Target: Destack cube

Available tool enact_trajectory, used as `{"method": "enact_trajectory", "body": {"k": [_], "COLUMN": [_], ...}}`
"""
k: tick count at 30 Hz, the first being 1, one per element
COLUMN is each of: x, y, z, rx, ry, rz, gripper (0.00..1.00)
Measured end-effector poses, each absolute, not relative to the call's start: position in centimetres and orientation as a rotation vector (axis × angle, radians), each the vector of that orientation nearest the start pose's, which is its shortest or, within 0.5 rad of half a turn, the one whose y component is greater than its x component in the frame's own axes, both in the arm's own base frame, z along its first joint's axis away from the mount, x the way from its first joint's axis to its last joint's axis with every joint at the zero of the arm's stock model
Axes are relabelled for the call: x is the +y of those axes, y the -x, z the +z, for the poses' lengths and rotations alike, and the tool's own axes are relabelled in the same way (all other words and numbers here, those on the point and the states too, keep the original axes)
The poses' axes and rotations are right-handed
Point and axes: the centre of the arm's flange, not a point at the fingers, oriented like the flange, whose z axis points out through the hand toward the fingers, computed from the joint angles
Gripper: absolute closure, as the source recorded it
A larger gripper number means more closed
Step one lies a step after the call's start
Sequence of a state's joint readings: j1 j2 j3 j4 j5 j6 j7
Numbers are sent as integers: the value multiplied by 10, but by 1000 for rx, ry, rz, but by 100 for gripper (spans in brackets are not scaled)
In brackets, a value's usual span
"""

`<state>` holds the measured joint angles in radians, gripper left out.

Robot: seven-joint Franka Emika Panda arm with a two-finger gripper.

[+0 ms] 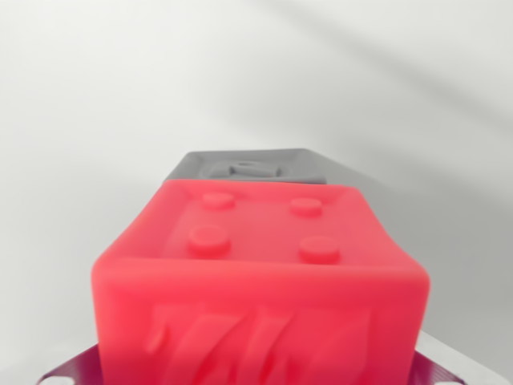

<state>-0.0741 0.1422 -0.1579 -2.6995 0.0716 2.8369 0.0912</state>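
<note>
Your jaws hold the red cube: two pale metal tips (68, 367) show at the bottom corners of the wrist view, one at its left and one at its right, on either side of the red cube (260, 281), and they press its sides. In this single view the red cube fills the lower half, very close to the camera, with four round studs on its upper face and raised slanted lettering on the face turned toward you. Behind it, higher in the picture, lies a grey cube (260, 167) with some raised relief on its visible face; the two look to be touching, one against the other, which fits a stack seen from the wrist, though you cannot confirm from this angle which one bears the other. A plain white surface (120, 96) lies all around. Judging by its look, the red cube is a moulded plastic block: light, stiff, not fragile, with smooth and somewhat slippery flat sides. Hold it across two opposite flat sides, at mid-height, clear of the studs and the lettering, squarely so it does not twist. The studs may grip the neighbouring block, so expect slight resistance when you part them and pull straight.
</note>
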Motion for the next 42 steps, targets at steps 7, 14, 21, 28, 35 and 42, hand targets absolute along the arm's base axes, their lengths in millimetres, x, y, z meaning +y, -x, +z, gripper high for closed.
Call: {"method": "enact_trajectory", "body": {"k": [7,14,21,28,35,42], "x": [-100,-99,-99,-99,-99,-98], "y": [-394,-394,-394,-394,-394,-395], "z": [198,213,230,250,270,286], "rx": [608,607,607,608,610,633], "ry": [3083,3082,3082,3080,3078,3073], "rz": [1,0,-2,-3,-5,-13], "gripper": [100,100,100,100,100,100]}}
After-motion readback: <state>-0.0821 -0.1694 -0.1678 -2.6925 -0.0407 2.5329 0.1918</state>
